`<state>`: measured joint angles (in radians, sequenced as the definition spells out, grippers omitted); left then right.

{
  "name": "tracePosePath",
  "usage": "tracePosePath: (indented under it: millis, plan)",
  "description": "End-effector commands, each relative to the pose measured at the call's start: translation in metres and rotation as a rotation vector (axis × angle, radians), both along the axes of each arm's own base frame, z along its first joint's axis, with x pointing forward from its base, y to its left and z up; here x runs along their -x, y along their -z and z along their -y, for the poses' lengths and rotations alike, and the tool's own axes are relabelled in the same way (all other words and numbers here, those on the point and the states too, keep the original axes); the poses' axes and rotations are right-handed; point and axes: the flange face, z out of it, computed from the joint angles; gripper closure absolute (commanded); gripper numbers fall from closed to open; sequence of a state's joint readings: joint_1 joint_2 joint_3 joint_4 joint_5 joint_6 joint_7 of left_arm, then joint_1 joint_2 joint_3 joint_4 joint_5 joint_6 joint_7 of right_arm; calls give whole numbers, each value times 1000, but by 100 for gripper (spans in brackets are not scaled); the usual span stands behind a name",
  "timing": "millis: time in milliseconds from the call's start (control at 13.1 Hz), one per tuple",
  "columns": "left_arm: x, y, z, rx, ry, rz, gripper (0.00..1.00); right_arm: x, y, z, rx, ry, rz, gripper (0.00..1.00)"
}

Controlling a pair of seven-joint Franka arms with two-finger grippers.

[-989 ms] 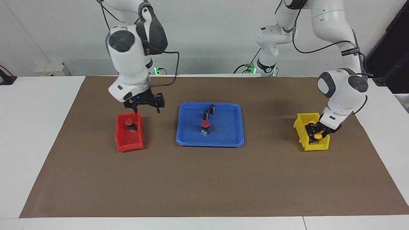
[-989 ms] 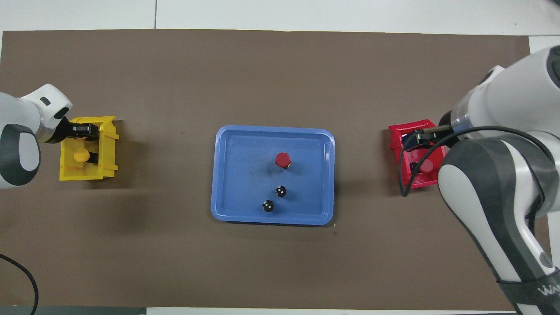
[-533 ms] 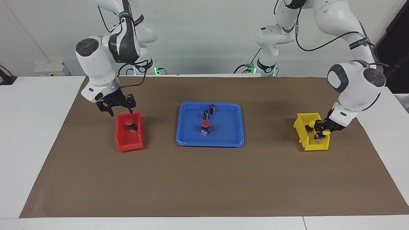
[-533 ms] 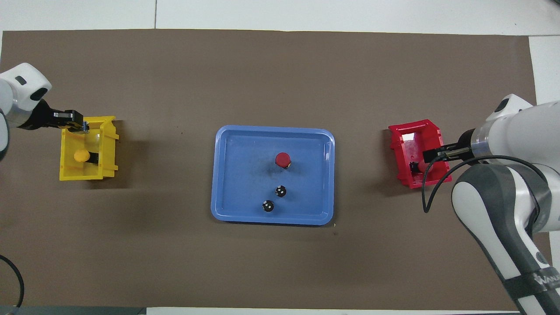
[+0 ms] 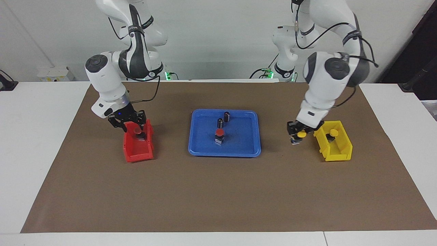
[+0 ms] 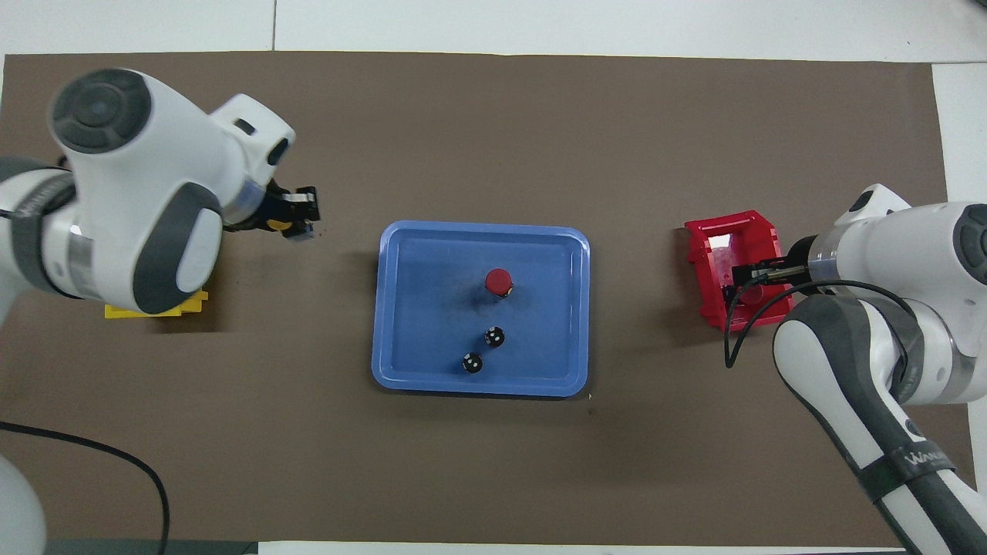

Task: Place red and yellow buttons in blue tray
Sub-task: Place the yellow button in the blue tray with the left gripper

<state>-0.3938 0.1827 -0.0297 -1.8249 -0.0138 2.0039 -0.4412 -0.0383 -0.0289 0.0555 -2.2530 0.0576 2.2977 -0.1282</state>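
The blue tray (image 5: 239,145) (image 6: 432,308) lies mid-table with one red button (image 5: 219,133) (image 6: 499,280) standing in it. My left gripper (image 5: 297,136) (image 6: 299,223) is shut on a yellow button (image 5: 301,135) and holds it above the mat between the yellow bin (image 5: 336,153) and the tray. A second yellow button (image 5: 333,132) sits in that bin. My right gripper (image 5: 135,128) (image 6: 736,279) is open and still above the red bin (image 5: 136,155) (image 6: 717,239), its fingers not yet around a second red button (image 5: 137,131).
Two small dark capless cylinders (image 5: 226,116) (image 5: 220,123) stand in the tray, nearer to the robots than the red button. In the overhead view my left arm covers most of the yellow bin (image 6: 154,311). A brown mat (image 5: 218,191) covers the table.
My left gripper has lifted a yellow button out of the yellow bin and carried it toward the tray. My right gripper has come down over the red bin toward its button.
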Motion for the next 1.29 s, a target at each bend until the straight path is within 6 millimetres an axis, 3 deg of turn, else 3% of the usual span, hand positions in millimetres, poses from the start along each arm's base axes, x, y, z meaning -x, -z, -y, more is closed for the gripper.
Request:
tracePosePath:
  millis: [0, 304, 533, 685, 761, 837, 913, 989, 1141, 1217]
  plan:
    - [45, 10, 46, 38, -8, -2, 99, 4, 10, 1, -18, -13, 6, 28]
    - [71, 44, 116, 101, -23, 34, 99, 10, 24, 2, -15, -11, 24, 29]
    - [64, 83, 136, 105, -30, 39, 99, 17, 31, 2, -14, -15, 8, 29]
    - [62, 90, 134, 95, -30, 32, 93, 19, 32, 2, -13, -17, 3, 29]
    - [61, 90, 134, 95, -31, 35, 73, 21, 34, 3, -13, -16, 0, 30]
    - [59, 86, 134, 101, -34, 42, 43, 22, 35, 5, -12, -21, -1, 32]
    - [55, 79, 136, 105, -36, 47, 21, 23, 35, 6, -12, -28, -2, 33]
    - [55, 77, 136, 101, -34, 42, 8, 24, 36, 6, -12, -29, -5, 35]
    - [56, 59, 131, 81, -32, 12, 3, 26, 37, 5, -11, -30, -8, 42]
    - [54, 40, 127, 81, -33, 8, 1, 27, 39, 5, -11, -30, -13, 48]
